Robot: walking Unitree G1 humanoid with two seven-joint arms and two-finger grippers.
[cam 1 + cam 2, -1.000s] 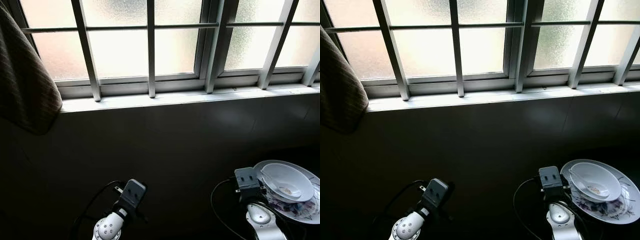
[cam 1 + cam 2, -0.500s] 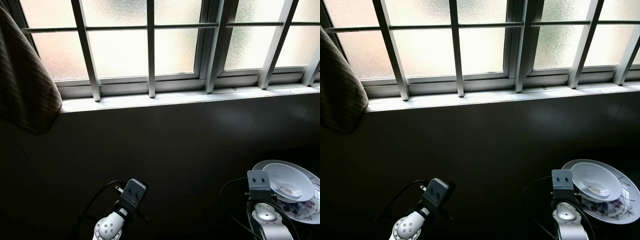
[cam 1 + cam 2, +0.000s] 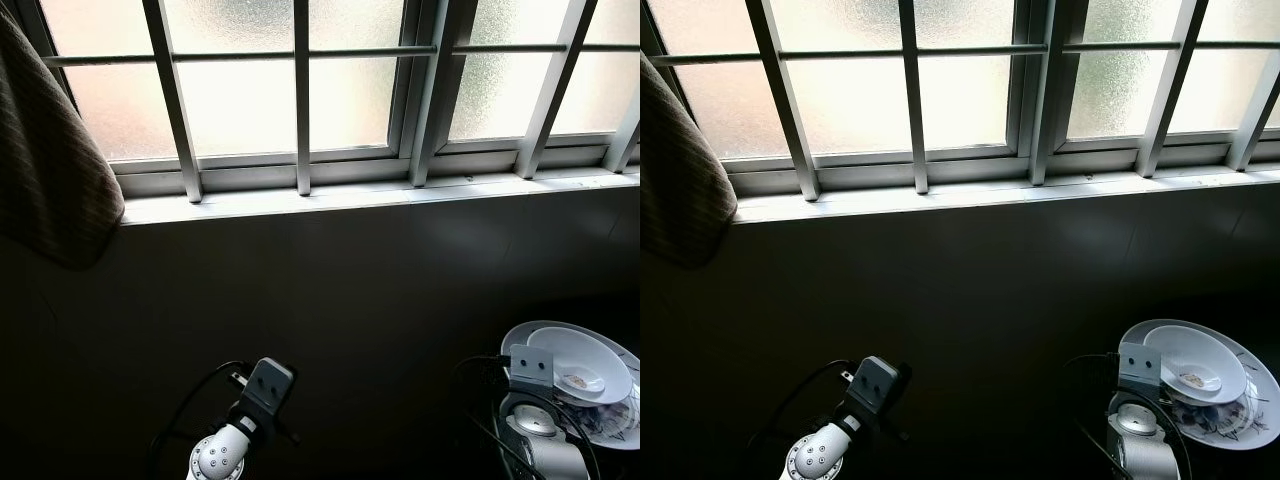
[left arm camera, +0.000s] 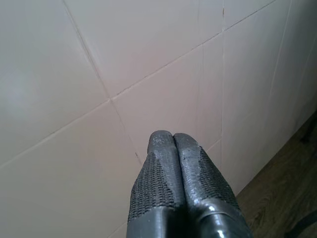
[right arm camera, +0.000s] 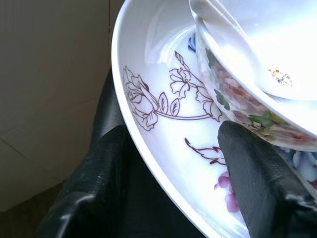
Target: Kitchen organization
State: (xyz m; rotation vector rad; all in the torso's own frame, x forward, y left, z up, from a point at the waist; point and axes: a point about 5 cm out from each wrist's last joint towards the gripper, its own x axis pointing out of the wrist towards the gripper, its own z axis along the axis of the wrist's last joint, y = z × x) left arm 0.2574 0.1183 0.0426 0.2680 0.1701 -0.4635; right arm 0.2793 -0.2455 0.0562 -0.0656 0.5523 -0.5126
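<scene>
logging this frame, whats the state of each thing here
plate: rim between the right gripper's fingers, bowl on it
bowl: upright on the plate, spoon in it
spoon: lying in the bowl
right gripper: one finger under the plate's rim, one over it
left gripper: shut, empty, near the tiled wall
window: closed, frosted

Count from my side: one flowered plate (image 5: 163, 148) — its rim sits between my right claw (image 5: 168, 173) fingers, one under, one on top. One bowl (image 3: 1196, 362) stacked on that plate, just past my fingertips. One spoon (image 3: 1200, 380) lying in the bowl. Two claws total — my left claw (image 4: 173, 144) has both fingers pressed together, facing tiled wall (image 4: 99, 74).
</scene>
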